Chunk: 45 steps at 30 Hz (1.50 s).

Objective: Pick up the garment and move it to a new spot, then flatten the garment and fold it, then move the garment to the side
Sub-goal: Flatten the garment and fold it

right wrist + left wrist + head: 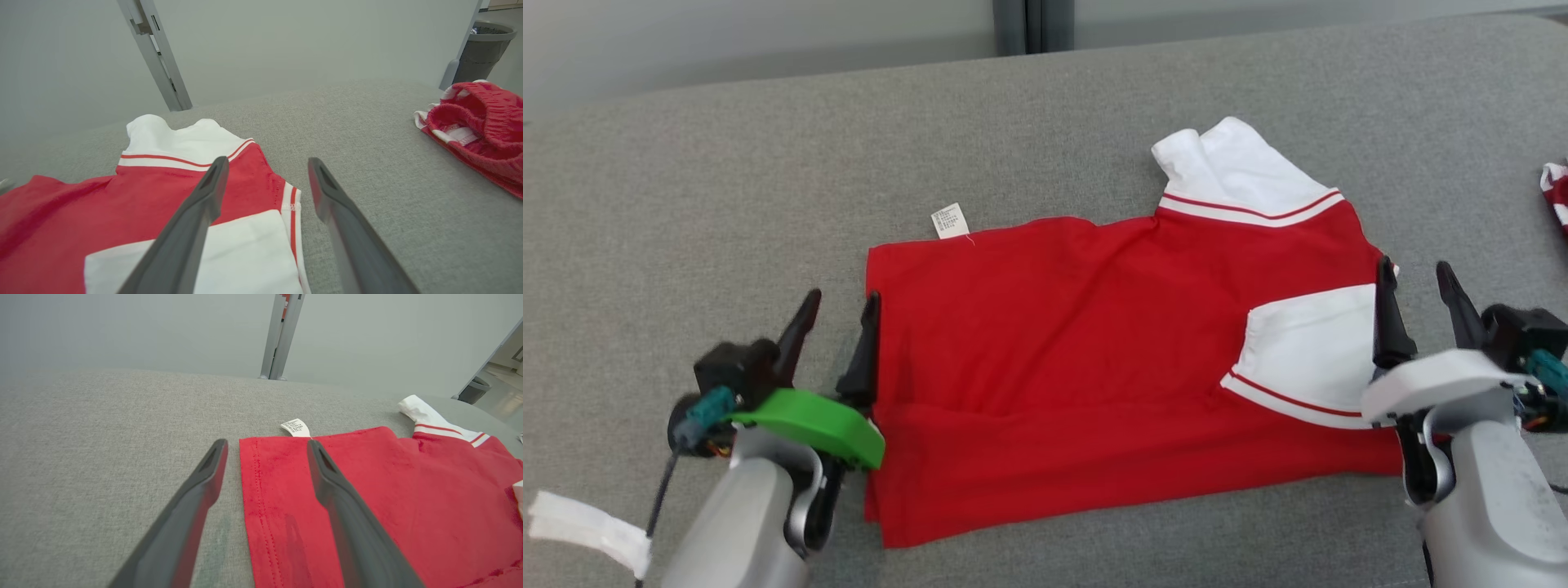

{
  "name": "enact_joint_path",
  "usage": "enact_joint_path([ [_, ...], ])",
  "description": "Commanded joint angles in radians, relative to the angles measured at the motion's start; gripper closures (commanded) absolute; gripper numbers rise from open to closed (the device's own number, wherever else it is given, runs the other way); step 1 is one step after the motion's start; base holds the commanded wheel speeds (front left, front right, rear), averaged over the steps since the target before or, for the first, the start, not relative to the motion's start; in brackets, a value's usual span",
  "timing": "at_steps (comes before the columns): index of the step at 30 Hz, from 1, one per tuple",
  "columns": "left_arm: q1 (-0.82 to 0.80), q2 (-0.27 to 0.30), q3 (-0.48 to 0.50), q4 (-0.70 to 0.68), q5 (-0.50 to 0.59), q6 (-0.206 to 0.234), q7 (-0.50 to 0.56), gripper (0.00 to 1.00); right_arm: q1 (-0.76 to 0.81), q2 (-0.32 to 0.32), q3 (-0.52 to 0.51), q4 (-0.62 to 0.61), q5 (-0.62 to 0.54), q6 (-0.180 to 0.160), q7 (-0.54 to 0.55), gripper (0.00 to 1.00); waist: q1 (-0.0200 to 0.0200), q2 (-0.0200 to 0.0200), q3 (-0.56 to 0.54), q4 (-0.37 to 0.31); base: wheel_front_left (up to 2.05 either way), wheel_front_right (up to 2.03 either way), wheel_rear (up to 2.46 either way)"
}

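The red short-sleeved jersey shirt with white sleeves and striped trim is laid across the middle of the grey fabric-covered desk, folded once lengthwise, its hem toward the left edge and its collar end toward the right edge; a small white care label is poked out at the far hem corner. The left fingers are spread wide and released, nothing being gripped; one is set over the hem and the other over bare cloth just beside it. The right fingers are likewise released, placed astride the garment's right end beside the white sleeve.

Several risks are judged from this layout. Only the top layer may be caught if the fingers are clenched shallowly at the hem, so the fold would be peeled open when lifted; the near layer is already seen slightly skewed, so any drag could widen that offset. The upper white sleeve is left projecting past the far side of the fold, and it could flop loose if the shirt is carried unevenly. If one end is raised ahead of the other, the fabric may be stretched or pulled from a grip. Should the right side be chosen, the crumpled red and white garment at the right edge could be struck or overlapped.
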Motion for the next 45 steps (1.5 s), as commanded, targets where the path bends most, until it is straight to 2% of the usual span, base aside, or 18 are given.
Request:
enact_joint_path([
  [1,-0.052,0.019,-0.004,0.022,-0.015,0.002,0.0,0.0,-0.031,-0.004,0.018,0.009,-0.016,-0.002,-0.002,0.0,0.0,-0.0001,0.071,-0.023,0.0,0.0,0.0],
  [9,-0.271,0.075,-0.155,0.241,-0.114,0.002,0.0,0.0,-0.208,-0.004,0.09,0.085,-0.096,-0.002,-0.002,0.0,0.0,-0.0001,0.165,-0.054,0.0,0.0,0.0],
  [13,-0.339,0.081,-0.208,0.318,-0.165,0.002,0.0,0.0,-0.316,-0.004,0.093,0.15,-0.155,-0.002,0.008,0.0,0.0,-0.0001,0.203,-0.061,0.0,0.0,0.0],
  [17,-0.378,0.083,-0.27,0.36,-0.212,0.002,0.003,0.0,-0.429,-0.004,0.076,0.207,-0.212,-0.002,0.064,0.0,0.0,-0.0001,0.232,-0.058,0.0,0.0,0.0],
  [18,-0.384,0.083,-0.283,0.365,-0.22,0.002,0.003,0.06,-0.452,-0.004,0.072,0.221,-0.223,-0.002,0.086,0.0,0.0,-0.0001,0.237,-0.054,0.0,0.0,0.0],
  [19,-0.394,0.085,-0.297,0.369,-0.224,0.002,0.004,0.57,-0.483,-0.004,0.065,0.238,-0.238,-0.002,0.113,0.0,0.0,-0.0001,0.244,-0.05,0.0,0.0,0.0],
  [20,-0.399,0.085,-0.309,0.368,-0.228,0.002,0.005,1.0,-0.508,-0.005,0.063,0.249,-0.249,-0.002,0.133,0.0,0.0,-0.0001,0.25,-0.045,0.0,0.0,0.0],
  [27,-0.417,0.101,-0.413,0.301,-0.267,0.002,0.008,1.0,-0.667,-0.031,0.06,0.353,-0.292,-0.002,0.274,0.0,0.0,-0.0001,0.284,0.02,0.0,0.0,0.0],
  [35,-0.427,0.115,-0.441,0.169,-0.274,0.002,0.001,1.0,-0.79,-0.064,0.03,0.472,-0.301,-0.002,0.394,0.0,0.0,-0.0001,0.323,0.107,0.0,0.0,0.0],
  [40,-0.417,0.115,-0.442,0.127,-0.273,0.002,0.001,1.0,-0.822,-0.064,0.014,0.529,-0.32,-0.002,0.434,0.0,0.0,-0.0001,0.344,0.131,0.0,0.0,0.0],
  [41,-0.412,0.115,-0.442,0.123,-0.272,0.002,0.001,1.0,-0.818,-0.063,0.008,0.544,-0.324,-0.002,0.443,0.16,0.0,-0.0001,0.346,0.132,0.0,0.0,0.0],
  [43,-0.404,0.112,-0.438,0.117,-0.276,0.002,0.002,1.0,-0.806,-0.059,0.0,0.57,-0.329,-0.001,0.455,1.0,0.0,-0.0001,0.346,0.132,0.0,0.0,0.0],
  [45,-0.399,0.112,-0.432,0.113,-0.279,0.002,0.002,1.0,-0.796,-0.055,-0.005,0.578,-0.341,-0.001,0.443,1.0,0.0,-0.0001,0.343,0.129,0.0,0.0,0.0],
])
